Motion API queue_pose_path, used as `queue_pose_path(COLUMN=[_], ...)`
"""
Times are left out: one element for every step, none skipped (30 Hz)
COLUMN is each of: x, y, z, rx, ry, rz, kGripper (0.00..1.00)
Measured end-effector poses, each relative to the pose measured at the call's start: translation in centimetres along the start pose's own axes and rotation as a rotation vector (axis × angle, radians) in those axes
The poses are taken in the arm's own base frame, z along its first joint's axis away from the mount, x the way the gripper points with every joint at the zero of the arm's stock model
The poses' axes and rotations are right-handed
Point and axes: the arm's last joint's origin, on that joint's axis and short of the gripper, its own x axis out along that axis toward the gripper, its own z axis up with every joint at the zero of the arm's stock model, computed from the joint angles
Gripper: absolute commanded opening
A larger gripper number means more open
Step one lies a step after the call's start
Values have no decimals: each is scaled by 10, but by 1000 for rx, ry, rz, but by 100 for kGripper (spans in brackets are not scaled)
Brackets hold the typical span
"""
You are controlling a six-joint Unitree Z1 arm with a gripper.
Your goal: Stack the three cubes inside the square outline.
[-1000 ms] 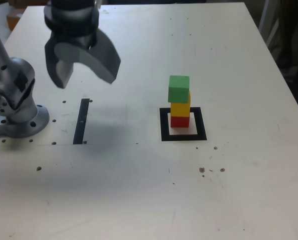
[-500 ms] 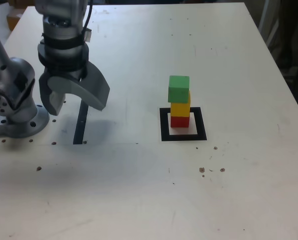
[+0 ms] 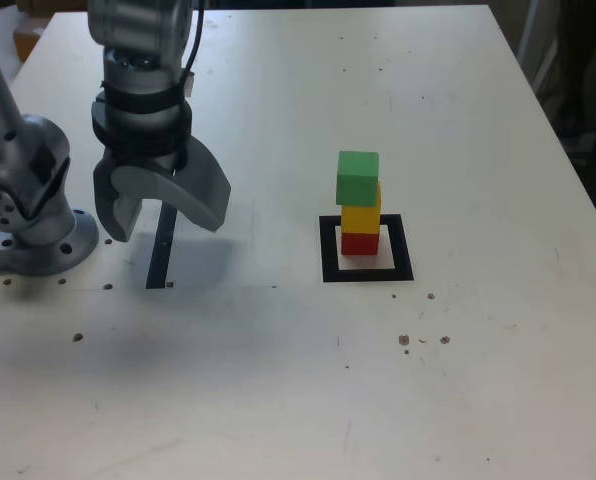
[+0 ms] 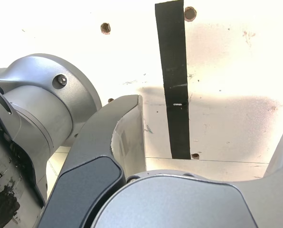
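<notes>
Standing inside the square outline (image 3: 403,274) just right of the worktop's (image 3: 478,400) middle, red (image 3: 359,244), yellow (image 3: 361,219) and green (image 3: 358,178) cubes form a tower; the empty gripper (image 3: 169,220) hangs wide open.

From here I see the gripper (image 3: 170,222) hanging wide open and empty above the bench (image 3: 238,400), and well off to its side, toward the exterior view's right, the green cube (image 3: 358,178) tops the yellow cube (image 3: 360,219) and red cube (image 3: 359,244) inside the black square outline (image 3: 403,248).

Wrist view: gripper (image 4: 215,142) tips — one cut off @ edge.
</notes>
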Motion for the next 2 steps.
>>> queue_pose_path(x=[0,0], y=[0,0], z=[0,1], rx=[-2,-5], ry=[1,2], rz=[0,0], kGripper=[100,100])
